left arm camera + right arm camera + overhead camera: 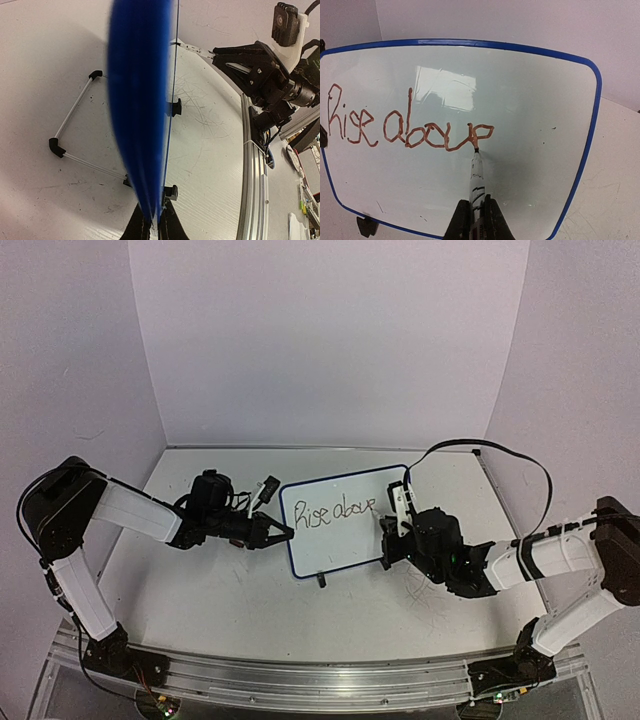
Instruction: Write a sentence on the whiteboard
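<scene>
Two arms meet at the whiteboard, which stands upright mid-desk on black clip feet, with a wire stand behind it. At the board's left edge, the left hand pinches the blue rim between its fingers. From the board's left side to past its middle runs the sentence: one row of thin cursive reading "Rise" and then roughly "above", reddish-brown in the right wrist view. At the end of that last word, a marker touches its tip to the white surface. Right of the board's middle, the right hand is pressed around the marker's barrel, its fingers flanking it.
</scene>
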